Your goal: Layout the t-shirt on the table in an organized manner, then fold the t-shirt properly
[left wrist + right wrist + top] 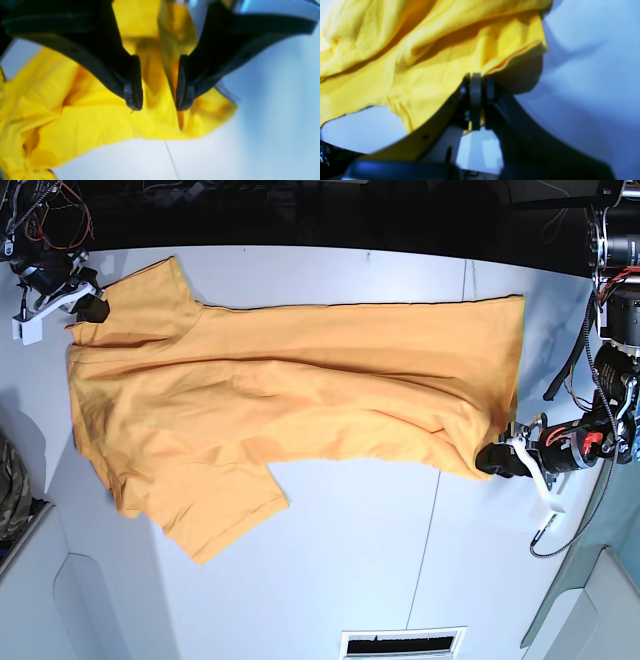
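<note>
White table (350, 560), thin dark seam. Left gripper (159, 107): jaws parted, yellow cloth between the tips, neither pad seen pressing it; shirt hem corner at 9 o'clock. Right gripper (476, 82): jaws pinched on a sleeve edge. T-shirt (300, 400): spread crosswise, wrinkled, between both grippers, sleeve at 7 o'clock.

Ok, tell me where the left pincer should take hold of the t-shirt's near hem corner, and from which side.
Grip the bunched hem corner of the t-shirt, where the fabric folds into a raised ridge. Come in from the bare table side beyond the hem. The left pincer already stands open there, so it would likely catch the ridge rather than the flat cloth.
</note>
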